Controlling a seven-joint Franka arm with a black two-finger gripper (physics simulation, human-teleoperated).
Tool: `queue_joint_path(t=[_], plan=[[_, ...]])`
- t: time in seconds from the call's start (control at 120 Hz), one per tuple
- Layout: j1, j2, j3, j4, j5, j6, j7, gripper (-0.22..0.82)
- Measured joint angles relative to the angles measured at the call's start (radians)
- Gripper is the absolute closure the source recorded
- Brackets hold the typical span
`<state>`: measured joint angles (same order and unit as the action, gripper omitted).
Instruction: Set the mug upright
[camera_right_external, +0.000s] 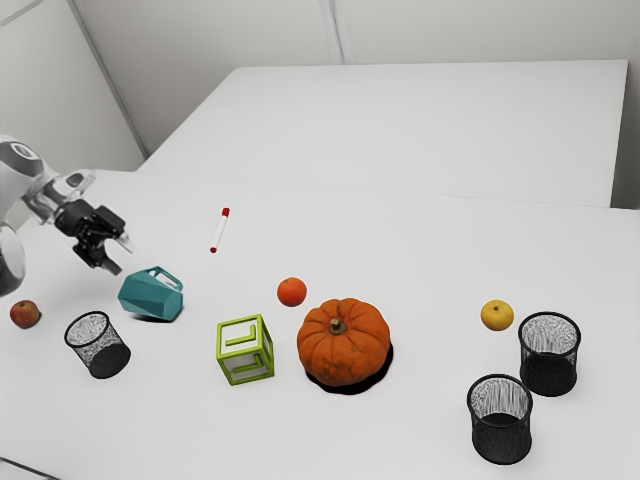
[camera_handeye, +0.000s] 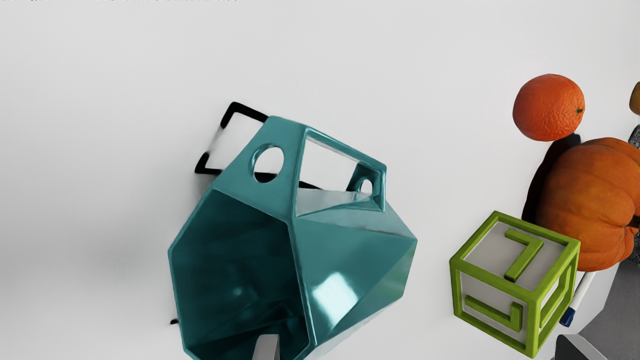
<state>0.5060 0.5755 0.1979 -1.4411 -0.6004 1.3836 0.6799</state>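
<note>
The gripper (camera_right_external: 119, 256) is above the table at the exterior view's left, a little up and left of the teal mug (camera_right_external: 150, 299). Its two fingers stand apart, nothing held between them. The faceted mug lies on its side, handle raised. In the wrist view the mug (camera_handeye: 350, 265) turns its dark open mouth partly toward the camera. Of the gripper (camera_handeye: 421, 348), one fingertip overlaps the mouth's lower part in that picture, while the other is well off beyond the green block.
A mesh cup (camera_right_external: 98, 346) and an apple (camera_right_external: 25, 314) are near the mug. Farther right are a green-framed block (camera_right_external: 245, 350), an orange (camera_right_external: 292, 292), a pumpkin (camera_right_external: 344, 342), a yellow fruit (camera_right_external: 497, 315) and two more mesh cups. A marker (camera_right_external: 220, 230) lies behind.
</note>
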Motion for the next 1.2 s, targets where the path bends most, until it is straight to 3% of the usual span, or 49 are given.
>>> queue_joint_path(t=[0.3, 0.483, 0.658, 0.833, 1.0, 1.2], plan=[[0.006, 0.032, -0.001, -0.102, -0.110, -0.011, 0.095, 0.01], [0.023, 0.024, 0.000, -0.107, -0.145, -0.028, 0.139, 0.48], [0.023, 0.023, 0.000, -0.109, -0.159, -0.037, 0.171, 0.68], [0.023, 0.008, 0.000, -0.109, -0.161, -0.041, 0.195, 0.74], [0.011, -0.073, -0.004, -0.109, -0.135, -0.038, 0.206, 0.76], [-0.132, -0.222, -0.009, -0.117, 0.065, 0.047, 0.159, 0.78]])
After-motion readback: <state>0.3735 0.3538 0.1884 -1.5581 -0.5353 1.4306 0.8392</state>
